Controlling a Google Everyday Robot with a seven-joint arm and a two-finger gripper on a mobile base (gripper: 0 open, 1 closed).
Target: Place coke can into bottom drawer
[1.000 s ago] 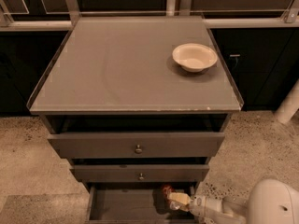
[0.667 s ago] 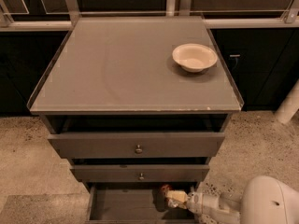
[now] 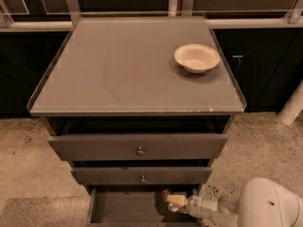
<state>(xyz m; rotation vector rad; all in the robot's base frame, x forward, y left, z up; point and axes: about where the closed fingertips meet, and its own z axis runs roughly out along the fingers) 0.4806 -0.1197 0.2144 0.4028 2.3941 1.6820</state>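
The bottom drawer (image 3: 124, 206) is pulled open at the foot of the cabinet, and its flat dark floor shows. My gripper (image 3: 170, 200) reaches in from the right, over the right part of the drawer floor. It is shut on the coke can (image 3: 165, 193), of which only a small red part shows at the gripper's tip, low inside the drawer. I cannot tell whether the can touches the floor. The white arm (image 3: 265, 209) fills the bottom right corner.
A cream bowl (image 3: 197, 57) sits on the grey cabinet top (image 3: 118, 70) at the right. Two wider drawers with round knobs (image 3: 140, 151) are slightly open above the bottom one. Speckled floor lies on both sides, and dark cabinets stand behind.
The gripper with the can has moved a little to the left inside the bottom drawer. The bowl and the drawers have not moved.
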